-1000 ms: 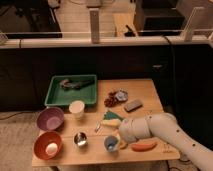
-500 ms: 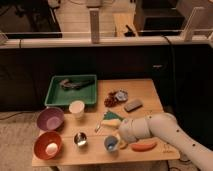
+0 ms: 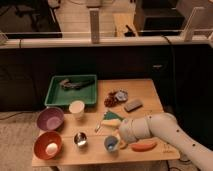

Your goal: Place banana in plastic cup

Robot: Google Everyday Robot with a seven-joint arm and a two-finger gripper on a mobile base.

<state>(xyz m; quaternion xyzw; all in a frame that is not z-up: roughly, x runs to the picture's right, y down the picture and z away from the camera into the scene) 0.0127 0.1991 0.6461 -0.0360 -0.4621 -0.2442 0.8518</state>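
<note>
The blue plastic cup (image 3: pixel 111 144) stands upright near the table's front edge, between the metal cup (image 3: pixel 80 139) and the orange-red carrot-like piece (image 3: pixel 143 146). A pale-yellow piece that looks like the banana (image 3: pixel 113 122) lies beside a teal item (image 3: pixel 110 115), just behind the cup. My gripper (image 3: pixel 121 136) is at the end of the white arm (image 3: pixel 160 127), which reaches in from the right. The gripper is raised over the table, just right of and behind the cup, close to the banana. I cannot tell whether it touches either one.
A green tray (image 3: pixel 55 97) sits at the back left, with a cream-white cup (image 3: pixel 76 109) in front of it. A purple bowl (image 3: pixel 50 120) and an empty orange bowl (image 3: pixel 42 145) are at the front left. Red berries (image 3: pixel 112 99) and a grey block (image 3: pixel 132 105) lie toward the back.
</note>
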